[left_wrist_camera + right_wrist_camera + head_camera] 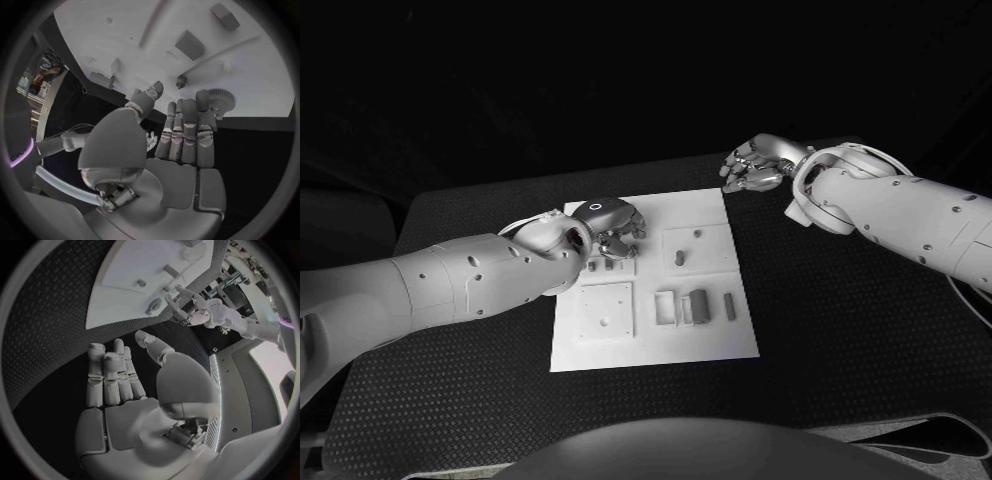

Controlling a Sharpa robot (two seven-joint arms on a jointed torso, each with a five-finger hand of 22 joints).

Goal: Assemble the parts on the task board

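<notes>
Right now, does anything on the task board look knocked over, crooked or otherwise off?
Nothing stands out. The task board lies flat on the black table, its grey parts sit in tidy rows, the left hand is over the board's far left corner, and the right hand hangs beyond its far right corner.

head view looking down, wrist views behind each hand, all sharing the task board (655, 280)

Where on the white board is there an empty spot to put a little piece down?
The task board has bare room along its near edge, below the square plate and the row of upright parts. There is also room along its far right strip near the right hand. It is crowded at the far left corner, where the left hand hovers over small parts.
</notes>
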